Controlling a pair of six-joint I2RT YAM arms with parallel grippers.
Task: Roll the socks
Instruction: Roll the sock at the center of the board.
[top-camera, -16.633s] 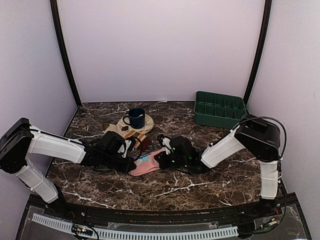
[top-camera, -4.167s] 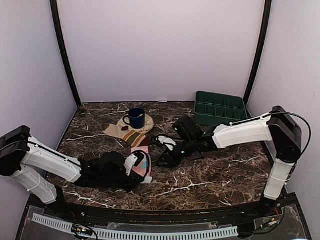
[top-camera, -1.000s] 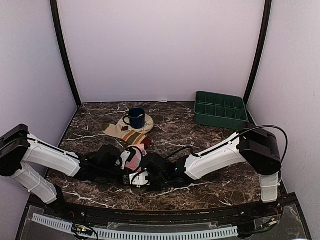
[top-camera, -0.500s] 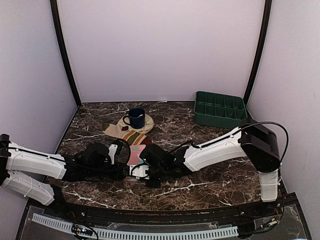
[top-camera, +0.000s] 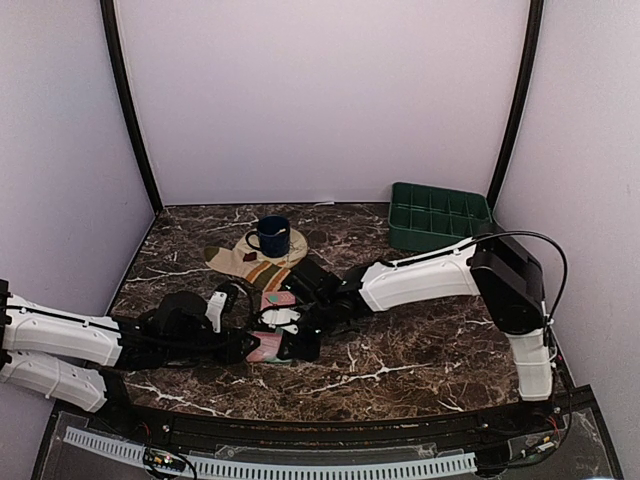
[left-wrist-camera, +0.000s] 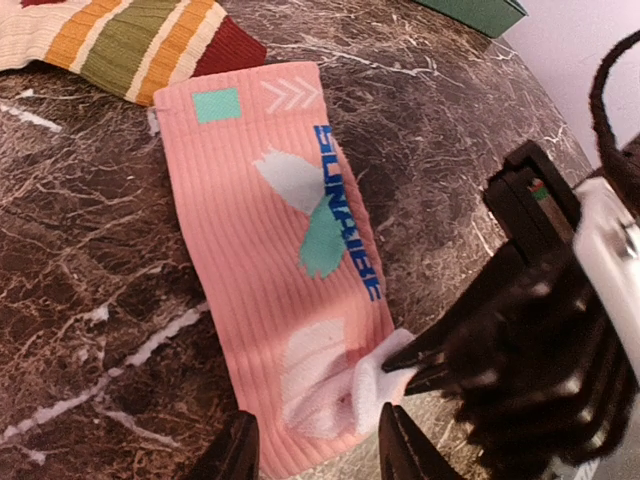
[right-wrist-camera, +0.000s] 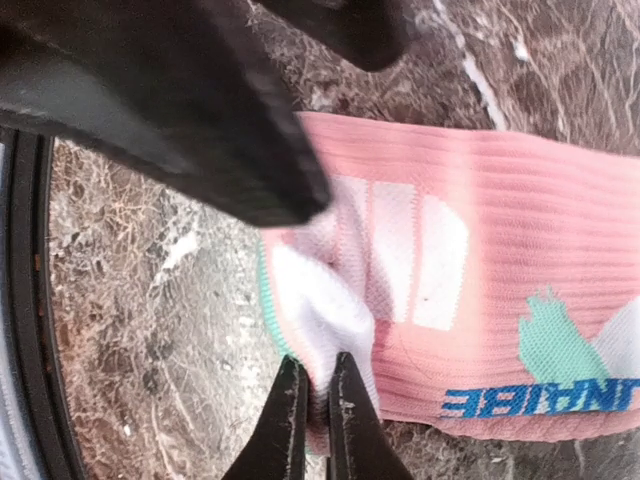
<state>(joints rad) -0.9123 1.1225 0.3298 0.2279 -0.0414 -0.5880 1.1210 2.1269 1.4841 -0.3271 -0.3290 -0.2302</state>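
pink sock (left-wrist-camera: 262, 260), R claw (right-wrist-camera: 313, 395) pinching (white end)

Wording: blue block lettering (left-wrist-camera: 348, 215) is running lengthwise along one side of the pink ribbed fabric sock (left-wrist-camera: 250, 250). It is appearing to read "SUNAIBE", with the middle letters less sure.
Same wording, right wrist view: the lettering (right-wrist-camera: 540, 400) is showing upside down near the sock's lower edge, partly cut by the frame.
Sign: a short row of white chevron marks (left-wrist-camera: 290, 95) is sitting on the sock's cuff end.
Top view: the wording is showing too small to read.
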